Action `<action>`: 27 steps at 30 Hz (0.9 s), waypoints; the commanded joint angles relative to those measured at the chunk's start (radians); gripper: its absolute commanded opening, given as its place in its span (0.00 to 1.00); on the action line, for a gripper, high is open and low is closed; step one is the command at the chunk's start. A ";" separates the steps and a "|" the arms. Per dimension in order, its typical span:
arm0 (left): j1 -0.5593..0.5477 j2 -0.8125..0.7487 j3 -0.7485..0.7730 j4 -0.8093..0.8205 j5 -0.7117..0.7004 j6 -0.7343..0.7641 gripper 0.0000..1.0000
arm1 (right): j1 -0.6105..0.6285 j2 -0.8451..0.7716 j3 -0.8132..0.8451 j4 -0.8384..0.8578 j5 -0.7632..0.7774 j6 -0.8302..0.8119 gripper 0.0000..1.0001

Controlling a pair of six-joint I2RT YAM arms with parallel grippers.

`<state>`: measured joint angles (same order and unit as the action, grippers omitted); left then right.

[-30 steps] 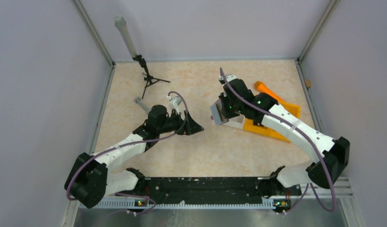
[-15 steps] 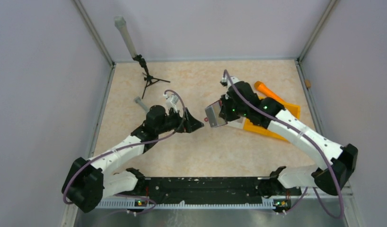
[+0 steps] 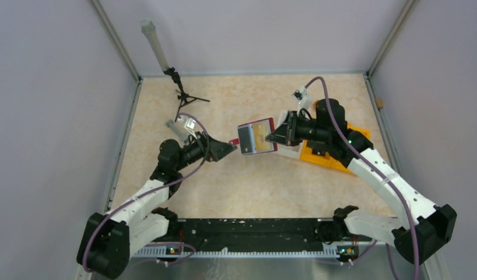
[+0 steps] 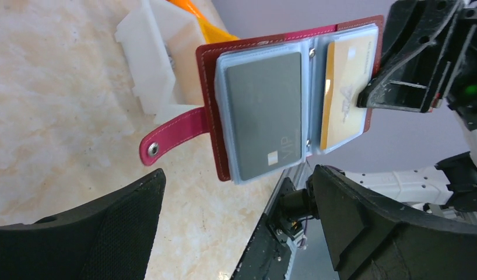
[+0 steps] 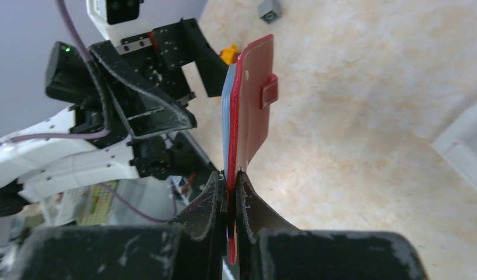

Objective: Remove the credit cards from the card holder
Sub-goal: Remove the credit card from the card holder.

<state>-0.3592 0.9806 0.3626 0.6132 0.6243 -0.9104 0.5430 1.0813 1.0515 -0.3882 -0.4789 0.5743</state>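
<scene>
The card holder (image 3: pixel 255 125) is dark red and held open in the air above the table. Its inner faces point toward my left gripper (image 3: pixel 225 149). In the left wrist view a grey card (image 4: pixel 262 114) fills its left pocket and a tan-yellow card (image 4: pixel 343 96) its right pocket. Its pink strap tab (image 4: pixel 166 143) sticks out toward my left gripper. My right gripper (image 5: pixel 231 178) is shut on the holder's edge (image 5: pixel 253 111), on the yellow-card side. My left gripper (image 4: pixel 237 175) is open and empty, just short of the holder's grey-card edge.
A white tray (image 3: pixel 290 151) and an orange tray (image 3: pixel 335 157) lie under my right arm. A small black tripod (image 3: pixel 182 96) with a grey tube stands at the back left. A small grey piece (image 3: pixel 173 126) lies near my left arm.
My right gripper has lifted the holder and turned its open faces toward my left gripper. My left arm has drawn back to the left, its gripper still pointing at the holder.
</scene>
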 commanded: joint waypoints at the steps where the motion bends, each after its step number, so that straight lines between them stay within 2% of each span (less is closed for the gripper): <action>1: 0.013 -0.010 -0.005 0.184 0.051 -0.047 0.99 | -0.017 -0.026 -0.041 0.230 -0.210 0.135 0.00; 4: 0.030 -0.014 0.002 0.220 0.054 -0.056 0.99 | -0.018 -0.027 -0.072 0.306 -0.272 0.189 0.00; 10: 0.079 -0.049 0.078 0.015 0.050 0.078 0.99 | -0.018 -0.041 -0.091 0.340 -0.300 0.219 0.00; 13: 0.090 -0.061 0.094 0.025 0.107 0.099 0.99 | -0.018 -0.044 -0.094 0.352 -0.323 0.228 0.00; 15: 0.092 -0.035 0.091 0.130 0.187 0.064 0.99 | -0.018 -0.047 -0.099 0.371 -0.332 0.238 0.00; 17: 0.091 0.005 0.074 0.304 0.268 -0.039 0.99 | -0.018 -0.049 -0.106 0.398 -0.344 0.260 0.00; 19: 0.091 0.059 0.059 0.610 0.348 -0.207 0.99 | -0.018 -0.054 -0.120 0.442 -0.354 0.286 0.00; 21: 0.091 0.108 0.054 0.806 0.393 -0.354 0.99 | -0.017 -0.056 -0.130 0.459 -0.354 0.294 0.00; 23: 0.091 0.140 0.068 0.880 0.423 -0.437 0.97 | -0.018 -0.054 -0.144 0.483 -0.348 0.305 0.00; 27: 0.089 0.156 0.066 0.906 0.445 -0.485 0.79 | -0.017 -0.044 -0.166 0.491 -0.321 0.302 0.00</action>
<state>-0.2668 1.1320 0.4152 1.2846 0.9806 -1.2530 0.5323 1.0534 0.8959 0.0189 -0.8158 0.8623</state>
